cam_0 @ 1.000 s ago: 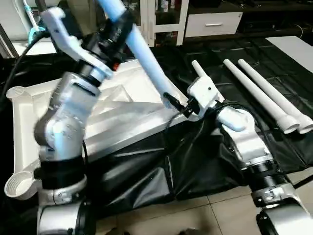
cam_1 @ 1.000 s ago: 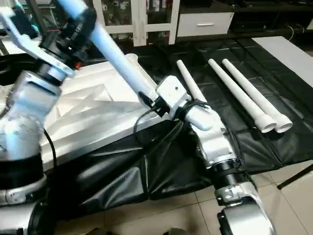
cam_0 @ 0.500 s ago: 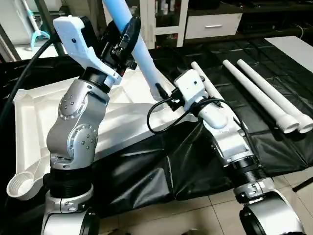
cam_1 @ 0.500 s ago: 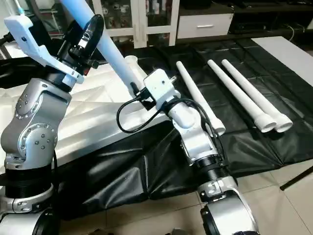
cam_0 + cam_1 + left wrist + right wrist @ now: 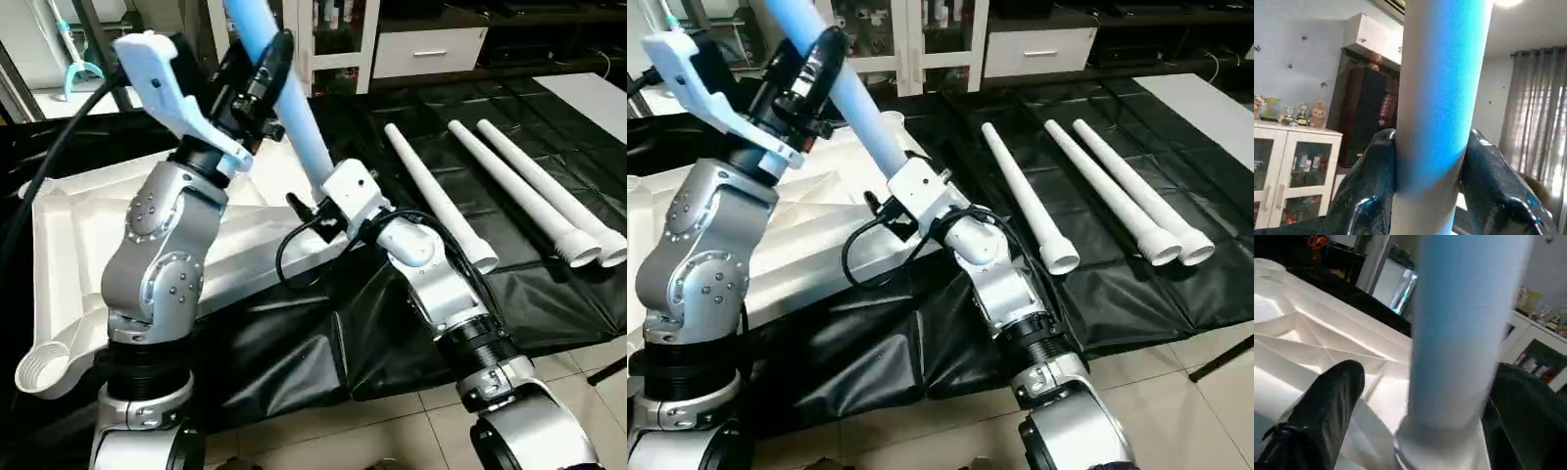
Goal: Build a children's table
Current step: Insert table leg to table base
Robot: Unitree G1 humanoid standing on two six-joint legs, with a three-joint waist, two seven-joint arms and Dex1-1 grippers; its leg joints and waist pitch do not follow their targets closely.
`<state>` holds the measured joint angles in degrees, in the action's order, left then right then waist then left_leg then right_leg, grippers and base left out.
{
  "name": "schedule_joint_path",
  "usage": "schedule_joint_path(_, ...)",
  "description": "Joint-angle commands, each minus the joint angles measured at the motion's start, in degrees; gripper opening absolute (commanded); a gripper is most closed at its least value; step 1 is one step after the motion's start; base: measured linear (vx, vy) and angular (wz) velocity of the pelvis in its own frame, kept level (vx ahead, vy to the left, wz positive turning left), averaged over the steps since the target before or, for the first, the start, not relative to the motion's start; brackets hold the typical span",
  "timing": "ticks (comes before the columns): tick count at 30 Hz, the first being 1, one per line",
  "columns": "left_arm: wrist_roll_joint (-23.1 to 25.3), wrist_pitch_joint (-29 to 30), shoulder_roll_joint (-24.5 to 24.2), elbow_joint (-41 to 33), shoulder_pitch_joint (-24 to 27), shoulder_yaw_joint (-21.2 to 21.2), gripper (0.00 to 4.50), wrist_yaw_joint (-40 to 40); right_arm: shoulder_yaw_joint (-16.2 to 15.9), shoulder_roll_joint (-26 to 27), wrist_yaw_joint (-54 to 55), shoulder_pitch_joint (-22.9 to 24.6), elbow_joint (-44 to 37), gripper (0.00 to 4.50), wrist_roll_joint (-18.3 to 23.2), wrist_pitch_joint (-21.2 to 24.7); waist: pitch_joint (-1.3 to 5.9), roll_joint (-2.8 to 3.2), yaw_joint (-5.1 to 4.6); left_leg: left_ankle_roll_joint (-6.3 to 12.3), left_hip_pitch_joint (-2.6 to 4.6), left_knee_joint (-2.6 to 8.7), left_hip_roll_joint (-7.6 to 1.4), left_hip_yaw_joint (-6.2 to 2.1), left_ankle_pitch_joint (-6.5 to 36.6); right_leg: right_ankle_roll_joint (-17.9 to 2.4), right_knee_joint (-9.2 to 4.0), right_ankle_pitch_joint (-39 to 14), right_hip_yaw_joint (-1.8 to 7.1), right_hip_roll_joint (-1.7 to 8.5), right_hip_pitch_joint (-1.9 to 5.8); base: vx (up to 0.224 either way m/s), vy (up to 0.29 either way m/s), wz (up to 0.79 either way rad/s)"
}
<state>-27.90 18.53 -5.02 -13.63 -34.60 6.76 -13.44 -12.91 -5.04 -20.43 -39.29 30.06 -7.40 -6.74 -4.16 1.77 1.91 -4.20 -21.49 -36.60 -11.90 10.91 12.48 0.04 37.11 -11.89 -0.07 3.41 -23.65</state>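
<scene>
The children's table top [image 5: 69, 255] lies upside down on a black sheet, ribs up, with a round corner socket [image 5: 39, 367] at the near left. My left gripper [image 5: 260, 73] is shut on one leg [image 5: 294, 108], and both fingers [image 5: 1376, 171] press its sides. The leg slants down to the top's near right corner. There my right gripper [image 5: 309, 201] stands open around the leg's lower end [image 5: 1459, 347], with one finger [image 5: 1327, 416] clearly off the tube. Three more legs [image 5: 436, 211] [image 5: 519, 191] [image 5: 563, 191] lie side by side on the sheet to the right.
The black sheet [image 5: 294, 343] covers a work table under the parts and hangs in folds at the front. Beige tiles [image 5: 392, 431] show at the near edge. A white glass-door cabinet [image 5: 333, 39] and a drawer unit [image 5: 426, 49] stand at the back.
My right arm has swung left along the table top's edge, and its gripper now straddles the leg's lower end. The left arm has tipped the leg steeper.
</scene>
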Motion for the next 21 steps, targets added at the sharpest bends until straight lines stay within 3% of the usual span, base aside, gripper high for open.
schedule_joint_path(1,-0.89,-0.19,-0.26,-0.94,-1.22,0.14,1.66,-0.15,1.37,-0.2,1.09,-2.2,0.83,4.35,-0.18,-0.64,5.33,1.19,-0.07,0.64,0.92,3.65,-0.11,-0.4,2.99,-15.1,-2.83,9.56,0.82,1.97,3.46,0.0,0.0,0.0)
schedule_joint_path(13,-0.54,-0.29,-0.38,-0.43,-1.49,-0.6,1.66,-0.9,1.9,0.22,0.76,-3.36,1.78,4.35,0.87,-0.92,5.41,1.47,-0.03,0.97,0.82,3.59,-0.03,-0.64,2.81,-15.73,-2.8,10.99,0.56,1.98,3.56,0.0,0.0,0.0)
schedule_joint_path(21,-0.98,-0.06,-0.07,-1.2,-1.1,-1.17,1.66,-1.07,2.37,0.47,0.7,-4.91,4.08,3.57,1.18,-1.3,5.31,1.55,-0.05,0.75,0.5,3.68,-0.1,-0.98,3.05,-15.84,-2.8,9.77,0.34,2.14,3.73,0.0,0.0,0.0)
